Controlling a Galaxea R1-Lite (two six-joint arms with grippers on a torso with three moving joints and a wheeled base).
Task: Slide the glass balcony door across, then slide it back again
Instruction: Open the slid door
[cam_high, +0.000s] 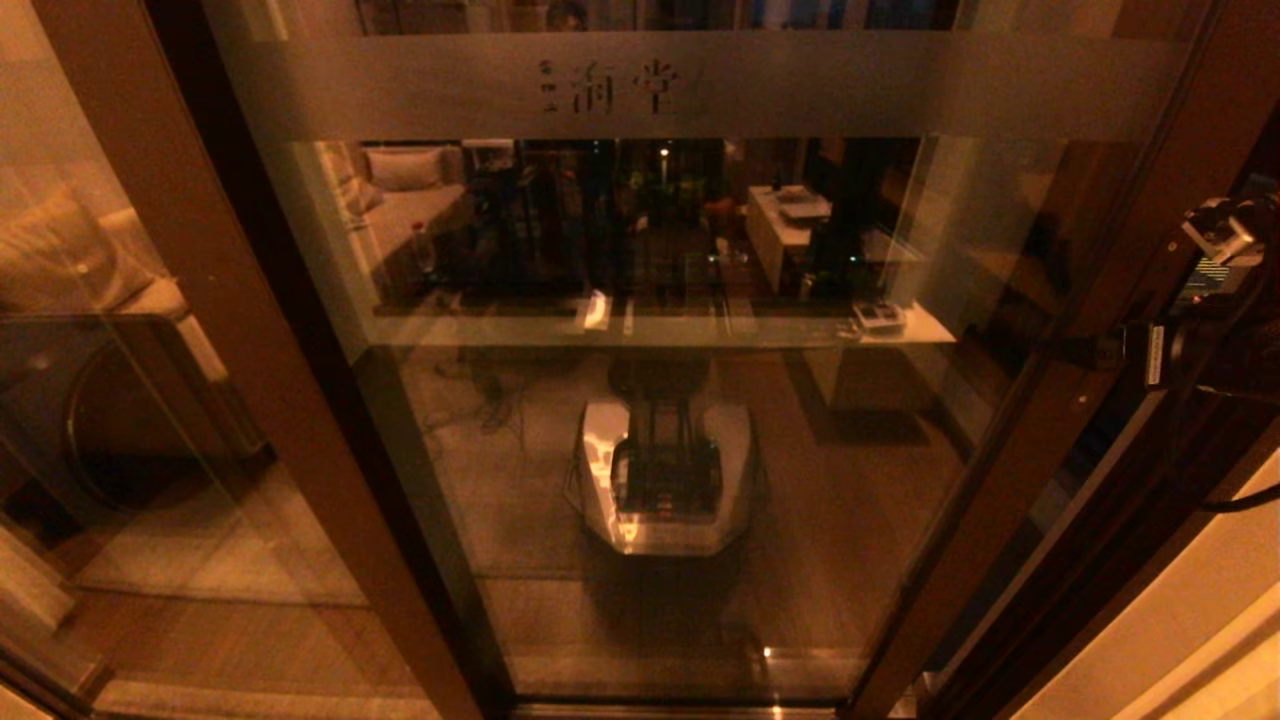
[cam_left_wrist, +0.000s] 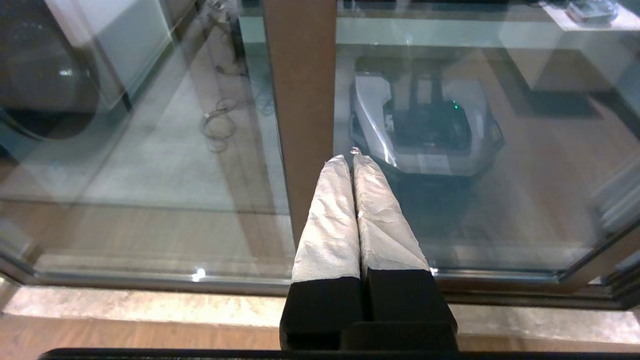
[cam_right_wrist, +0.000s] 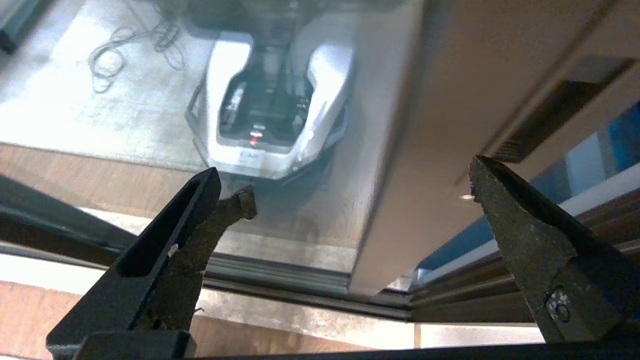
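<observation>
From my head camera the glass balcony door fills nearly the whole frame, its frosted band with faint characters running across the top edge and the robot's own base mirrored low in the pane. Its right stile slants down toward the bottom edge, and the right arm sits against the frame at the right edge, level with the middle of the stile. That view tells me nothing about either set of fingers.

The right wrist camera fills that gap: the right gripper has its dark fingers spread wide apart with nothing between them, the pale face of the stile directly ahead and a slim recessed handle slot off near one fingertip. I can't tell whether either tip touches the frame. It also shows the floor track under the door's bottom edge, which the head view barely catches.

Only the left wrist camera shows the left gripper: its grey-wrapped fingers are pressed together, empty, pointing at a brown upright between two panes, low by the sill.
</observation>
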